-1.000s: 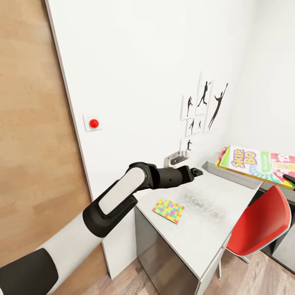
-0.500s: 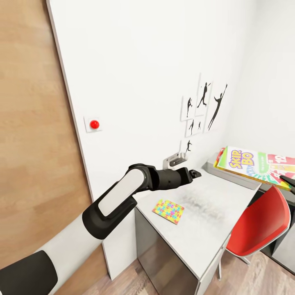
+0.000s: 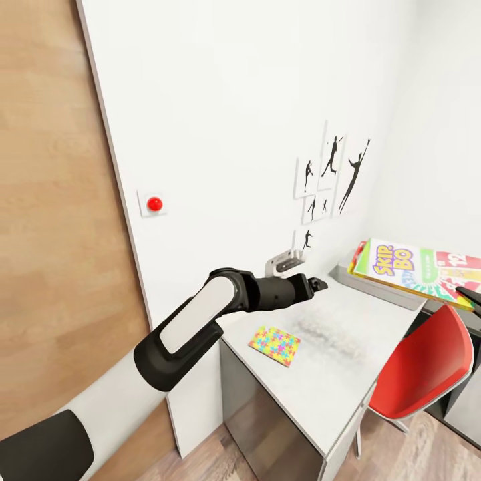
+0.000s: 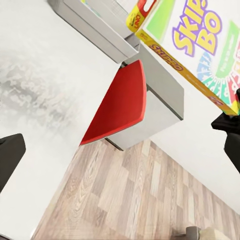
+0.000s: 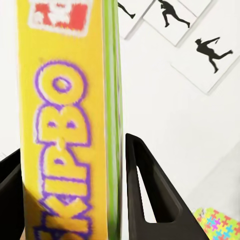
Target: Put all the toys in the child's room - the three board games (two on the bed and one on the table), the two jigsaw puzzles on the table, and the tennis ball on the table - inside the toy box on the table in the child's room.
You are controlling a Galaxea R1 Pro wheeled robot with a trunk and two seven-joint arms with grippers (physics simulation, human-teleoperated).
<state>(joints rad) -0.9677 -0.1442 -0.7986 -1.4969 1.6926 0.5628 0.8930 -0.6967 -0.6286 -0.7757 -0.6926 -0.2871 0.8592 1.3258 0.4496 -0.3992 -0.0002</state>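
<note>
My right gripper [image 5: 70,192] is shut on a yellow-green Skip-Bo board game [image 3: 401,264], held tilted over the grey toy box [image 3: 374,284] at the far end of the table [image 3: 334,374]. One of its dark fingertips [image 3: 471,294] shows at the game's right edge. My left gripper [image 3: 314,284] hovers open over the tabletop near the wall, with nothing between its fingers [image 4: 10,157]. A single jigsaw puzzle [image 3: 274,344] lies flat on the table below my left forearm. The tennis ball and the bed are out of view.
A red chair [image 3: 421,361] stands at the table's right side. The white wall carries black sports silhouette pictures [image 3: 331,177] and a red button [image 3: 154,203]. A wooden panel [image 3: 53,234] stands at the left. A wood-plank floor [image 4: 145,195] lies below.
The board game has shifted slightly left and down over the toy box. My left arm has hardly moved.
</note>
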